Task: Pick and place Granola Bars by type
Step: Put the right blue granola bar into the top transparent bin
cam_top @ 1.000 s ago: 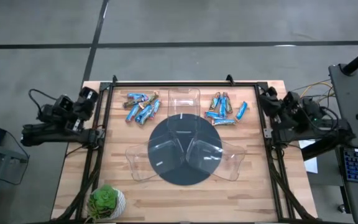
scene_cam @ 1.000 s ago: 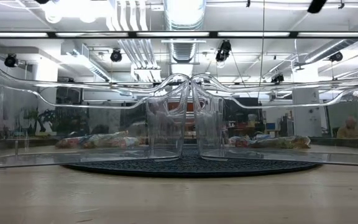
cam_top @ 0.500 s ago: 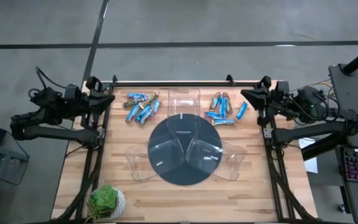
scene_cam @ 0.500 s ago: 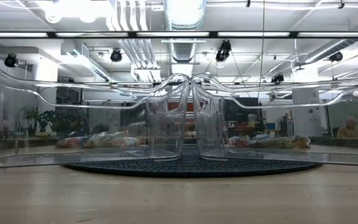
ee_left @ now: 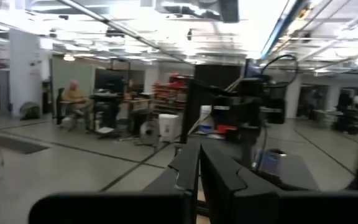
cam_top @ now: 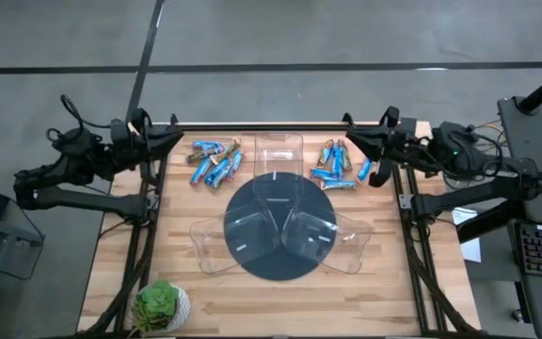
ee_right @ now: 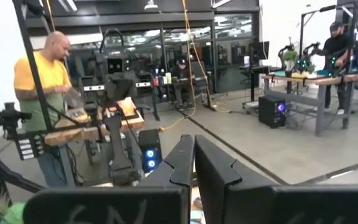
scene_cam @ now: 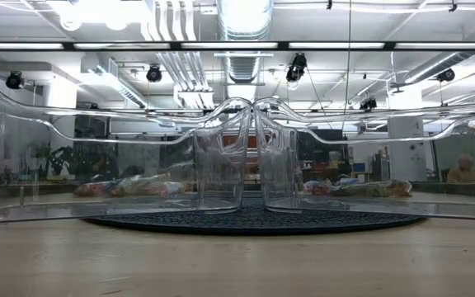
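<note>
With fingers pressed together, right gripper nearest the bars by the table's far-right corner, lying just inward.

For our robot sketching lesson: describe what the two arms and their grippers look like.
Both arms are black and slim-linked, with black cables looping off them. The left gripper and right gripper each end in two flat, angular dark fingers, with faint light markings visible on the right gripper.

readable text: none | bar wrappers: print too small to read | screens and gear in the room: no legible labels, numbers or signs
</note>
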You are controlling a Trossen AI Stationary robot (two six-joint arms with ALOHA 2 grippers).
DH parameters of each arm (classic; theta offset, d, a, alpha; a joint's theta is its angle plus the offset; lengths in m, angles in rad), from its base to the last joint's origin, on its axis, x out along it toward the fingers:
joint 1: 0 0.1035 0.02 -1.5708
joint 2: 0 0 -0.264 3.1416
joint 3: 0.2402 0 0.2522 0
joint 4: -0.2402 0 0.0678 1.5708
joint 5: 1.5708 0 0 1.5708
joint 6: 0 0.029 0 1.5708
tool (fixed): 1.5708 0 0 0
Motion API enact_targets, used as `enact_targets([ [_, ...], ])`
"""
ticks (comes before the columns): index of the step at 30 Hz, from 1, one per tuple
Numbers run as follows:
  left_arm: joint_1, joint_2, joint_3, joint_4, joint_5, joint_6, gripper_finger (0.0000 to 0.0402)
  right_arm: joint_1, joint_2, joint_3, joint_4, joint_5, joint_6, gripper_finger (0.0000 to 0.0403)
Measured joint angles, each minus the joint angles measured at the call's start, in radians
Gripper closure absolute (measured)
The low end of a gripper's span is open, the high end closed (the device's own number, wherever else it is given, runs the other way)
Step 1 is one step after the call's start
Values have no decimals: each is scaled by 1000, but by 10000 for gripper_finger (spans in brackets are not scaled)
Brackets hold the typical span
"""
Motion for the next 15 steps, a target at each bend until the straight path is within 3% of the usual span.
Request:
enact_targets([
  [15, 43, 33, -11, -2, -32, 23, 401, -86, 114, 14, -8, 26, 168, 394],
])
